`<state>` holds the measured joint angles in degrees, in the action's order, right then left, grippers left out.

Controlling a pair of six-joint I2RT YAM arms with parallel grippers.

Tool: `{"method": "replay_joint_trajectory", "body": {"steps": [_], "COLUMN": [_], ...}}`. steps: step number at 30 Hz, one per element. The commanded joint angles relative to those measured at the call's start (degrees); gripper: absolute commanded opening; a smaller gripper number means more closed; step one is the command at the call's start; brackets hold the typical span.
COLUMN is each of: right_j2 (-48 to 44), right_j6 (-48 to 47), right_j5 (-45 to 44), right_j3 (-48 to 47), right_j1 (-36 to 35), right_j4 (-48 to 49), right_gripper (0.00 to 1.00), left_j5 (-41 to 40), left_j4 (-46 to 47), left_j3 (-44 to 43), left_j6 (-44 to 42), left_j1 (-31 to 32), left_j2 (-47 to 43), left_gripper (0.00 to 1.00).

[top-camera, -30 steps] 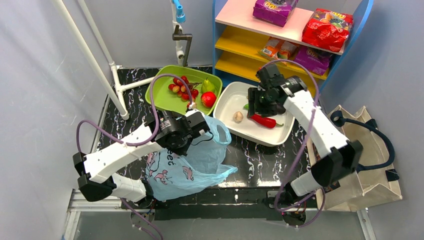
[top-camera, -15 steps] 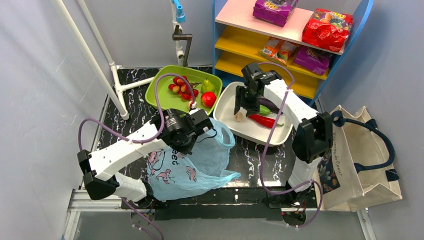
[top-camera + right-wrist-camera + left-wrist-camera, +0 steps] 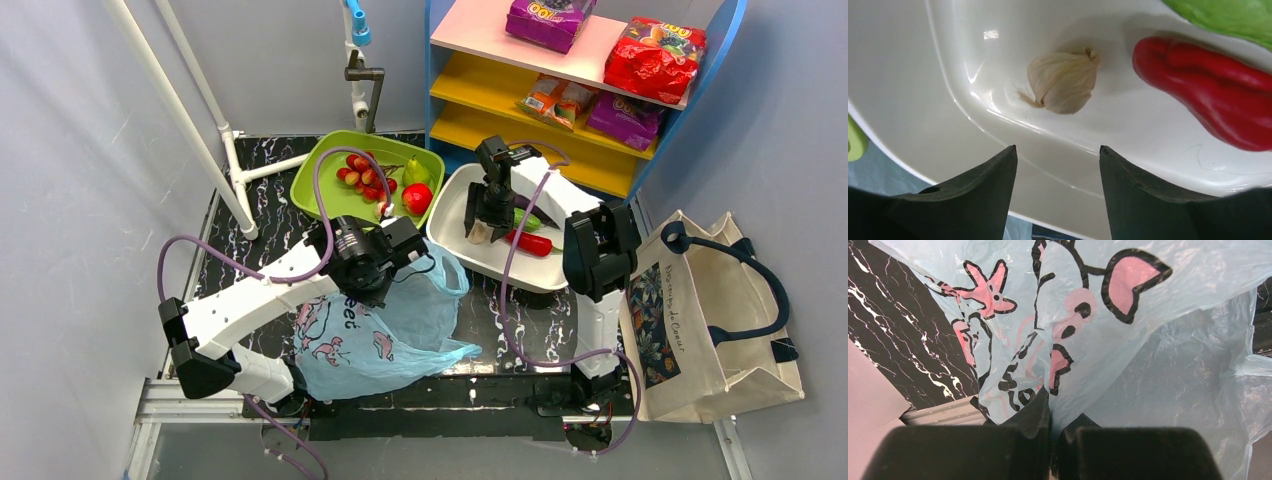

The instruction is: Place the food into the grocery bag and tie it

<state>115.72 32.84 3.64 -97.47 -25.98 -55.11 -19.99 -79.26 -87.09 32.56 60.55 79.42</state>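
A black, white-veined worktop sits between pale grey walls; behind its far-right corner stands a blue shelf unit with pink and yellow boards holding snack packets; white pipes rise at its far-left corner; a beige tote slumps beside its right edge.

Mock grocery lab cell, snack packets on coloured shelf, grey screen walls

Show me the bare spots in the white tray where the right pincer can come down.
Bare floor lies left of the garlic, toward the white tray's left wall, and along the near wall below the red pepper. Right of the garlic it is crowded: the pepper and a green vegetable lie close together. The right pincer hangs open just short of the garlic.
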Motion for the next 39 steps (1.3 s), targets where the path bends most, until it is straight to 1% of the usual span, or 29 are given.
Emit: {"method": "replay_joint_trajectory", "body": {"steps": [1, 9, 16, 18, 22, 24, 28, 30, 39], "right_j2": [2.1, 6.4, 8.9, 9.2, 9.1, 8.1, 4.2, 1.9, -14.2], "right_j6": [-0.1, -0.6, -0.9, -1.2, -2.0, -2.3, -3.0, -3.3, -5.4], "right_j5": [0.2, 1.1, 2.1, 2.2, 2.9, 3.5, 4.7, 5.5, 8.0], "right_j3": [-4.1, -6.6, -6.6, -6.3, -6.1, -5.4, -3.4, -2.1, 3.2], "right_j1": [1.0, 1.5, 1.6, 1.7, 1.7, 1.7, 1.7, 1.7, 1.7], "right_j4": [0.4, 1.4, 2.6, 2.8, 2.7, 2.7, 2.4, 2.2, -0.7], "right_gripper": [0.69, 0.68, 0.62, 0.58, 0.44, 0.38, 0.33, 0.32, 0.31], "left_j5": [0.8, 1.1, 1.2, 1.2, 1.2, 1.3, 2.0, 2.1, 3.6], "left_j4": [-0.5, -0.6, -0.9, -0.9, -1.1, -0.9, -0.1, -0.1, 0.8], "left_j3": [0.5, 0.2, 0.1, 0.1, -0.1, -0.1, 0.1, 0.0, -0.9], "left_j6": [-1.1, -2.1, -2.0, -1.9, -1.6, -1.4, -1.1, -0.7, 1.7], "left_j1": [-0.4, -1.1, -1.7, -1.9, -2.1, -2.2, -2.2, -2.2, -2.3], "left_j2": [-0.7, -0.1, 0.3, 0.3, 0.2, 0.2, 0.1, 0.2, 1.5], "left_gripper": [0.0, 0.0, 0.0, 0.0, 0.0, 0.0, 0.0, 0.0, 0.0]}}
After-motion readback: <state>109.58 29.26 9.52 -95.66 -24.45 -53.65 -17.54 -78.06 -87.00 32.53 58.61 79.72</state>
